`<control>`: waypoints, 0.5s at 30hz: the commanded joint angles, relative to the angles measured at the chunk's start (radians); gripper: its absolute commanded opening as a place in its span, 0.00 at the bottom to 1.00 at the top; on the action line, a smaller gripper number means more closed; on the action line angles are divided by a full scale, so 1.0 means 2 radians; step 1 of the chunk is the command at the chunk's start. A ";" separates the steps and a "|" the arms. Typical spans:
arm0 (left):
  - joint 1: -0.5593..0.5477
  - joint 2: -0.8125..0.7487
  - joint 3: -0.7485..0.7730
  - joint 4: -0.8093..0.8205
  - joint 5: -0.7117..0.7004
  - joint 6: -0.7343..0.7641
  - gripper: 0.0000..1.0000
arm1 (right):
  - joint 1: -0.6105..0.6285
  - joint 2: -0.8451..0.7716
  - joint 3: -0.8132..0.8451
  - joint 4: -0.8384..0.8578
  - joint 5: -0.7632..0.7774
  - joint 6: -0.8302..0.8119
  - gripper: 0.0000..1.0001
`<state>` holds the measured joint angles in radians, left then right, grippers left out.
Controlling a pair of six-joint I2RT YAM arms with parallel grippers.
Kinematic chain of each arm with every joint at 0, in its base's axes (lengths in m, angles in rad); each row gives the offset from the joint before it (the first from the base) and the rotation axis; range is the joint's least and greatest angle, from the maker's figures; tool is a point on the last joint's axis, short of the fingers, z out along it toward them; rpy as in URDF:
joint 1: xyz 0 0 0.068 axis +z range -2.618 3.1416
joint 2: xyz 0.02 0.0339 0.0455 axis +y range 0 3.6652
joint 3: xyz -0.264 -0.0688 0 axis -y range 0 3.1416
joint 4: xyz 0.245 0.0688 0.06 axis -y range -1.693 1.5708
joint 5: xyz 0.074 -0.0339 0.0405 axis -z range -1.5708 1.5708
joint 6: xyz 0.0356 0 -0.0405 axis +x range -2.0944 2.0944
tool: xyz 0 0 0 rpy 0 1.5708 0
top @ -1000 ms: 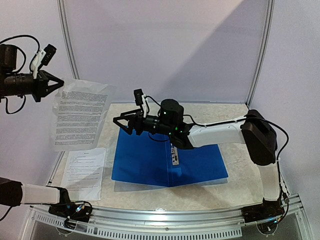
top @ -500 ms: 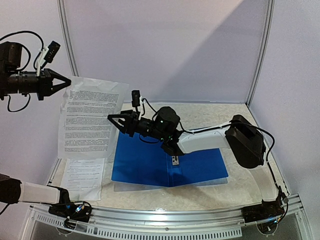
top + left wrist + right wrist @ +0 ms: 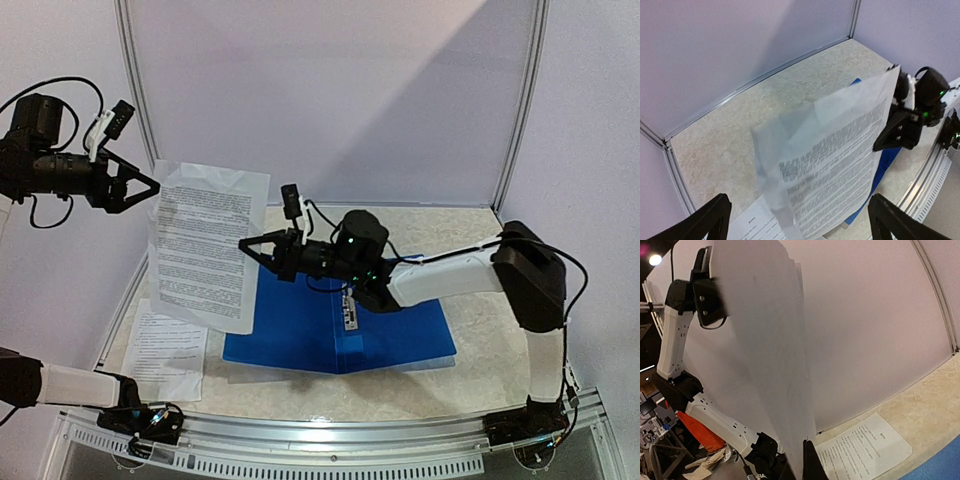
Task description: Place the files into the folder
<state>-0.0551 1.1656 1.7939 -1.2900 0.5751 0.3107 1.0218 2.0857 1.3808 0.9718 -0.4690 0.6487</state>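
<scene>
One of the files, a white printed sheet (image 3: 208,250), hangs upright in the air left of the folder. My right gripper (image 3: 250,246) is shut on its right edge, and the right wrist view shows the sheet (image 3: 765,340) edge-on, pinched between the jaws of my right gripper (image 3: 802,462). My left gripper (image 3: 150,187) is open beside the sheet's upper left corner. In its wrist view the sheet (image 3: 840,160) floats free beyond my left gripper (image 3: 800,225), whose jaws stand wide apart. The blue folder (image 3: 290,325) lies open on the table with its metal clip (image 3: 350,318) at the spine. A second sheet (image 3: 165,348) lies flat to its left.
Pale walls with metal corner posts (image 3: 135,100) close in the back and sides of the marbled table (image 3: 470,300). A metal rail (image 3: 350,435) runs along the near edge. The right arm (image 3: 450,275) stretches across above the folder.
My left gripper has opened and let go of the hanging sheet. My right gripper has shut on its right edge. The sheet has shifted rightward toward the folder.
</scene>
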 commanded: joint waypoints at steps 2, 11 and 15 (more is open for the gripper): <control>0.005 -0.001 -0.031 0.026 -0.055 0.001 0.99 | -0.058 -0.139 -0.038 -0.258 -0.032 0.008 0.00; 0.008 0.025 -0.134 0.095 -0.042 -0.044 0.96 | -0.181 -0.285 -0.029 -0.716 -0.067 -0.071 0.00; 0.002 0.045 -0.203 0.137 -0.015 -0.084 0.96 | -0.258 -0.303 -0.043 -0.834 -0.105 -0.100 0.00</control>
<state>-0.0448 1.2133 1.4902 -1.1149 0.4984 0.2333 0.6258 1.5032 1.3331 -0.2802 -0.5861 0.5304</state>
